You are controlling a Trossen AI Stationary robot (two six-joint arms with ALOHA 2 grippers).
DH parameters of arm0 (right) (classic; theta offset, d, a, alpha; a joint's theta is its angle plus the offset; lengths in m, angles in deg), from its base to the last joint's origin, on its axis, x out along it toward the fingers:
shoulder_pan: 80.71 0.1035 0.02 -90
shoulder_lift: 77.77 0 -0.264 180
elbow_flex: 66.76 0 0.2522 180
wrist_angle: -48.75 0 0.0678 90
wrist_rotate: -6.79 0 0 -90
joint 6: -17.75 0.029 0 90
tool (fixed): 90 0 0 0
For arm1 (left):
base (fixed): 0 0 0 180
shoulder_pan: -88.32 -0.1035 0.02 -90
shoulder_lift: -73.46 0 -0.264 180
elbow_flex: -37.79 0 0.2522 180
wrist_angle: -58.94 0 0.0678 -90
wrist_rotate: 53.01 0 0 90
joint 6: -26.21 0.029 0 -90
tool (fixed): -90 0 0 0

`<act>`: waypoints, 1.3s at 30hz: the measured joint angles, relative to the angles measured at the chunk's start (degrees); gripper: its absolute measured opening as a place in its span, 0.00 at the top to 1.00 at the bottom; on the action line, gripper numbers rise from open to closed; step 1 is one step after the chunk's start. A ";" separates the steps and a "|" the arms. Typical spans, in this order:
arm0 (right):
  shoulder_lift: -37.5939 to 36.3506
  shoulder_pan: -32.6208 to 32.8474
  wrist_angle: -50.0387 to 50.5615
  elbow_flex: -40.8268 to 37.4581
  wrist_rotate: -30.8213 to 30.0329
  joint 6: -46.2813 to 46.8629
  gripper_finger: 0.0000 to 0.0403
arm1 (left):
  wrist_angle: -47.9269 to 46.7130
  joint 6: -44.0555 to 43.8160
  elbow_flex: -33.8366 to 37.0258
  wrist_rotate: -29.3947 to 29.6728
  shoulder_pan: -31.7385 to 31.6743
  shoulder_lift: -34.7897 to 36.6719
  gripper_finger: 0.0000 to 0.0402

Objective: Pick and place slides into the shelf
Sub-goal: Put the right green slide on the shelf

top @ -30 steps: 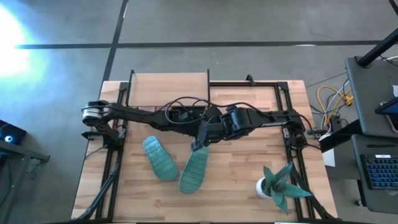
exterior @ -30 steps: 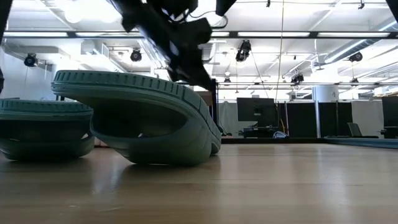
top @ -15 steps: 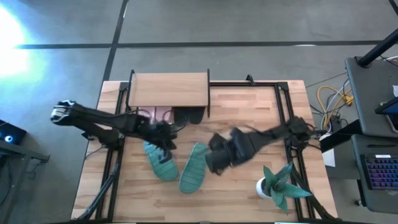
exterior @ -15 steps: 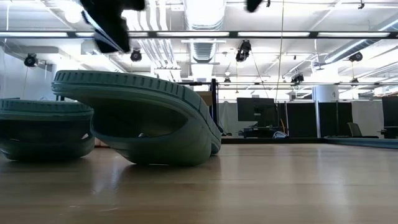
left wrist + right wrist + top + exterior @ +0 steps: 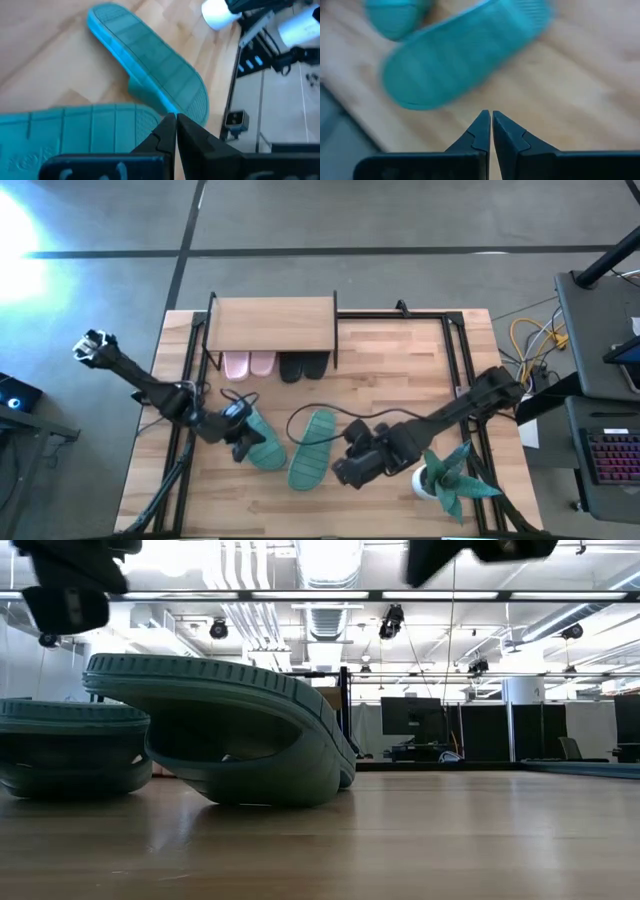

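Observation:
Two teal slides lie sole up on the table's near half, the left one (image 5: 262, 442) (image 5: 75, 132) and the right one (image 5: 313, 448) (image 5: 465, 50). In the low view the right one (image 5: 220, 740) rests tilted on its strap and one end. Under the shelf (image 5: 270, 325), the pink pair (image 5: 248, 363) and the black pair (image 5: 303, 366) stand on the table. My left gripper (image 5: 240, 444) (image 5: 175, 121) hovers shut above the left teal slide. My right gripper (image 5: 345, 471) (image 5: 488, 118) is shut, just right of the right teal slide.
A white pot with a green plant (image 5: 438, 478) stands at the near right corner, close to my right arm. Black frame rails (image 5: 462, 370) run along both table sides. A loose black cable (image 5: 320, 416) arcs over the right teal slide. Bare wood lies between shelf and right rail.
Both arms have drawn back from in front of the shelf toward the near edge, and the right one has come down lower. The left one swung left, over the left teal slide; the right one swung toward the near edge, beside the right teal slide. The pink and black pairs now show. The teal slides have stayed put.

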 joint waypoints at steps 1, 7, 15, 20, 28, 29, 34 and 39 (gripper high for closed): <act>0.00 0.16 -4.57 -1.58 0.01 0.75 0.97 | 0.20 -0.02 0.01 0.23 1.04 -0.27 1.00; 0.00 0.49 -22.83 -11.09 -1.56 7.25 0.97 | 0.26 0.44 -0.02 1.33 5.59 -2.06 1.00; 0.04 1.59 -24.35 -15.81 -2.04 18.47 0.86 | -6.14 3.02 -0.04 1.79 10.17 -2.47 1.00; 0.04 3.17 -28.81 -16.13 -3.81 24.17 0.66 | -11.74 3.57 -0.04 2.74 11.15 -2.42 1.00; 0.60 3.68 -38.49 -19.34 -6.07 29.23 0.45 | -12.96 8.04 -0.02 6.84 11.08 -2.13 1.00; 1.03 3.68 -39.48 -19.79 -6.07 29.38 0.43 | -12.92 8.04 -0.02 7.18 11.06 -2.03 1.00; 4.28 3.68 -42.66 -20.31 -6.04 31.13 0.40 | -12.93 7.69 -0.02 7.29 11.04 -1.87 1.00; 7.62 3.59 -47.76 -20.33 -6.02 31.71 0.40 | -12.89 7.52 -0.04 7.17 11.04 -1.83 1.00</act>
